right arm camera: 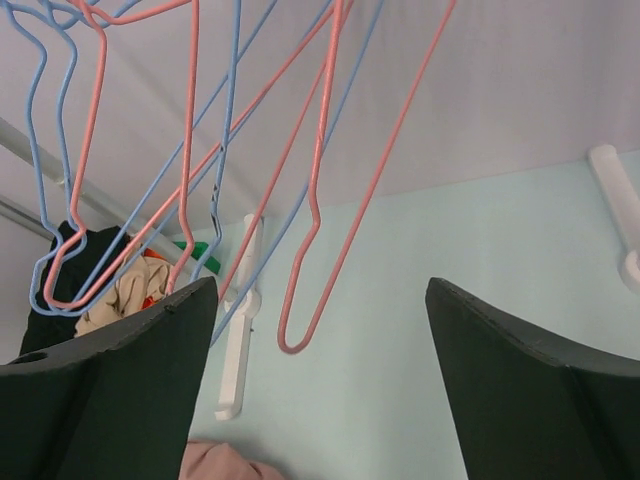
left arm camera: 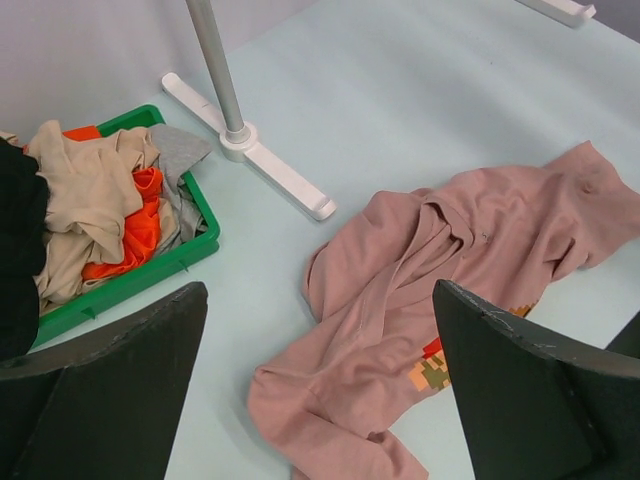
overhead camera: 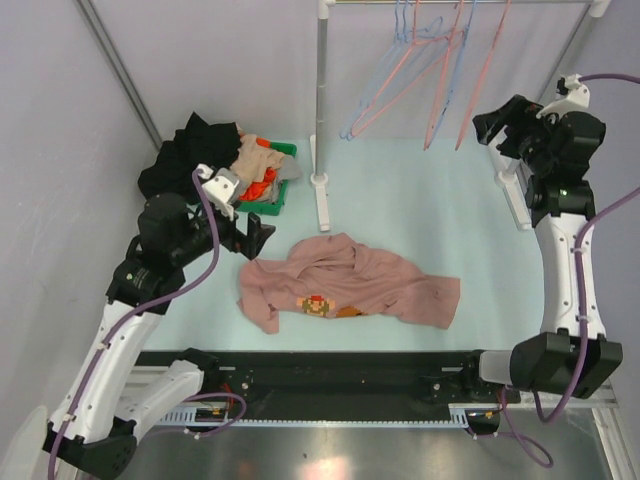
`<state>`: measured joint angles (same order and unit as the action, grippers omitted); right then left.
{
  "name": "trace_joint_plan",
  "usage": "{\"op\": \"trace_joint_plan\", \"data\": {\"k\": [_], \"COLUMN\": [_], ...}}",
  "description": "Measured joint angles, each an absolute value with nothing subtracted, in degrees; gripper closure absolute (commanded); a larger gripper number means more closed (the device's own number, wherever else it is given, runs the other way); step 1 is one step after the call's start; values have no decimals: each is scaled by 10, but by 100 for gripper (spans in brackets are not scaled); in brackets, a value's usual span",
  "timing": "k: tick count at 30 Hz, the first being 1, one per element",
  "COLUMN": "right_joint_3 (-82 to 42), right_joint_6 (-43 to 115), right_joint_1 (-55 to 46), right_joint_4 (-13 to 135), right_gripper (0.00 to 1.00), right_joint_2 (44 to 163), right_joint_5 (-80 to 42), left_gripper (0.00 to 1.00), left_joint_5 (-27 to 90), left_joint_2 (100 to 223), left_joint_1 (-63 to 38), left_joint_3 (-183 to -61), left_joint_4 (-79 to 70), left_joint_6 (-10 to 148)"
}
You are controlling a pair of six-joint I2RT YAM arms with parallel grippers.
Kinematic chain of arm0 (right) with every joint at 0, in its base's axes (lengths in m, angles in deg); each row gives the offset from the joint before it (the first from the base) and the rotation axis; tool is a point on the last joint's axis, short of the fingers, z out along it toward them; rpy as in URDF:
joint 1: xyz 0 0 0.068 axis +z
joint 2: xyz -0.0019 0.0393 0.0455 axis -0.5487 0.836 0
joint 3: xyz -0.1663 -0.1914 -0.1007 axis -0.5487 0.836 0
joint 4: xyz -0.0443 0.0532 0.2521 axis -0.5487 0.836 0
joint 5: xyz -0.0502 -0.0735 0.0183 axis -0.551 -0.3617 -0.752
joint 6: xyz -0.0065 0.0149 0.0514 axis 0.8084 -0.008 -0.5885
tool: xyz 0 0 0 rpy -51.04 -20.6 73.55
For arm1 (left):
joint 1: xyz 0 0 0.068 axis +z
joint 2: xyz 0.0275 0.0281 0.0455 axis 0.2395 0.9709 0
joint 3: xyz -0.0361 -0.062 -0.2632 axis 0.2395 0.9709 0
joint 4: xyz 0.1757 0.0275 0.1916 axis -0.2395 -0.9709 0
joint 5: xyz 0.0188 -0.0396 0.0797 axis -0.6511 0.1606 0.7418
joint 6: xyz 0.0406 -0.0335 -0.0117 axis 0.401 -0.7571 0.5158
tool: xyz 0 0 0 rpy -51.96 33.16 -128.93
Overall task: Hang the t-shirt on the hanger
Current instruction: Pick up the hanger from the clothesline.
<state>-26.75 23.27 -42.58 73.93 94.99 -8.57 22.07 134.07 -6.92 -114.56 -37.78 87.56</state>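
Observation:
The dusty-pink t-shirt (overhead camera: 350, 285) lies crumpled on the table, its pixel-art print (overhead camera: 317, 304) facing up. My left gripper (overhead camera: 255, 238) hangs open just left of it; in the left wrist view the t-shirt (left arm camera: 440, 260) lies between and beyond the open gripper (left arm camera: 320, 284). Several pink and blue hangers hang from the rail at the back. My right gripper (overhead camera: 492, 125) is raised beside them, open. In the right wrist view a pink hanger (right arm camera: 290, 350) dangles with its lower corner between the spread gripper (right arm camera: 321, 281), not touching either finger.
A green bin (overhead camera: 283, 190) of beige, orange and grey clothes sits at the back left, with a black garment (overhead camera: 190, 150) beside it. The rack's pole (overhead camera: 321, 100) and white foot (overhead camera: 323, 210) stand behind the shirt. Light-blue hangers (overhead camera: 375, 90) hang among the pink ones.

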Motion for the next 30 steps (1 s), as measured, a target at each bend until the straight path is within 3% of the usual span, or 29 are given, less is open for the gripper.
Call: {"op": "trace_joint_plan", "data": {"k": [15, 21, 24, 26, 27, 28, 30], "right_joint_3": [-358, -370, -384, -397, -405, -410, -414], "right_joint_6": [216, 205, 201, 199, 193, 186, 178], "right_joint_1": [-415, -410, -408, -409, -409, -410, -412], "right_joint_4": [639, 611, 597, 592, 590, 588, 587], "right_gripper": [21, 46, 73, 83, 95, 100, 100], "right_joint_2": [1084, 1139, 1165, 1178, 1185, 1191, 1195], "right_joint_5": [-33, -32, -18, -7, -1, 4, 13], "left_gripper": [0, 0, 0, 0, 0, 0, 0], "left_joint_5": [243, 245, 246, 246, 246, 245, 245], "left_joint_2": [1351, 1337, 1333, 1333, 1333, 1333, 1334], "left_joint_1": [-67, -67, -67, -67, -67, -67, -67], "left_joint_3": [-1129, -1129, -1129, -1129, -1129, -1129, -1129], "left_joint_4": [-375, -375, -375, -377, -379, -379, -380], "left_joint_6": [891, 901, 907, 909, 909, 909, 909]}}
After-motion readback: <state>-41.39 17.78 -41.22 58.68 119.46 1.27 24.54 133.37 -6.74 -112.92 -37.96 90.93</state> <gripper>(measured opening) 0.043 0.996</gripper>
